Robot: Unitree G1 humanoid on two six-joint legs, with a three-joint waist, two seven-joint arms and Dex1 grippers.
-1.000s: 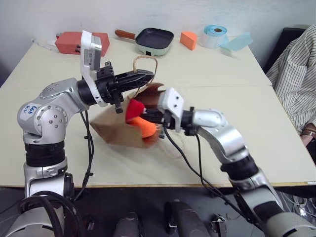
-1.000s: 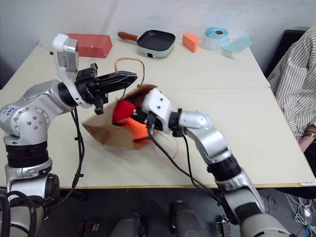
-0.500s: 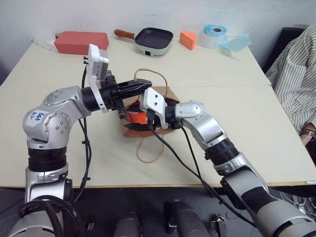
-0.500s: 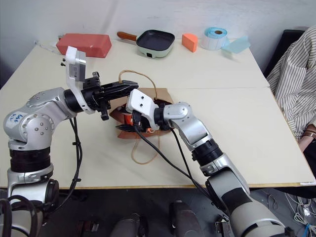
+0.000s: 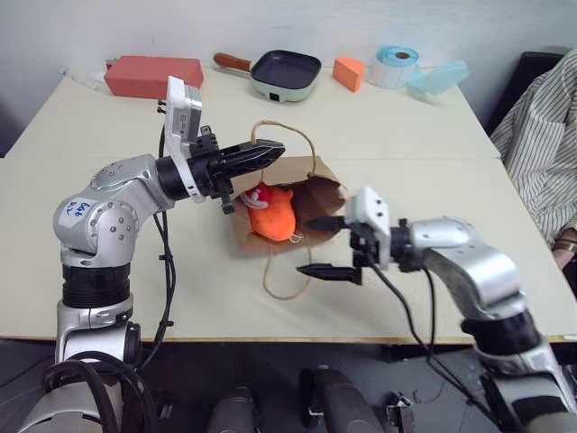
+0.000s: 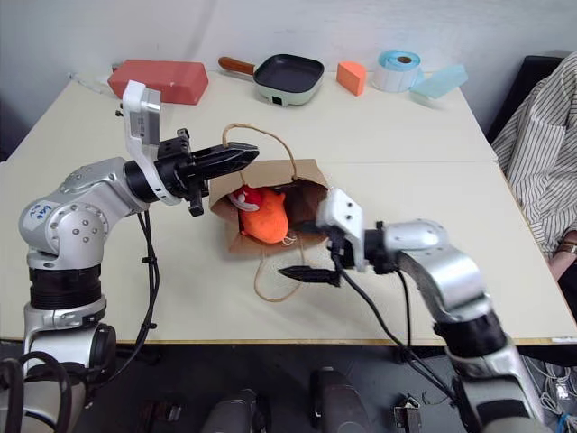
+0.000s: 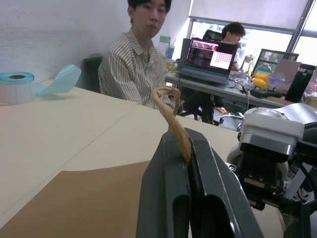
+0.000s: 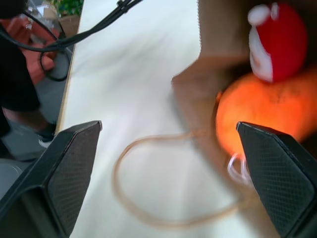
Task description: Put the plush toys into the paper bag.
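- Right claw [image 5: 323, 245]: now wide open and empty, drawn back from the bag mouth it reached into half a second ago.
- Plush toys: orange fish [image 5: 273, 215] and small red one [image 5: 260, 192] left inside the paper bag [image 5: 317, 180], lying on the table [image 5: 451, 144]; task looks complete.
- Left claw [image 5: 261, 151]: shut on the bag handle [image 7: 171, 111].
- Hidden: the bag's interior behind the toys.

red plush toy [image 6: 248, 196] partly covering orange plush toy [image 6: 264, 218]
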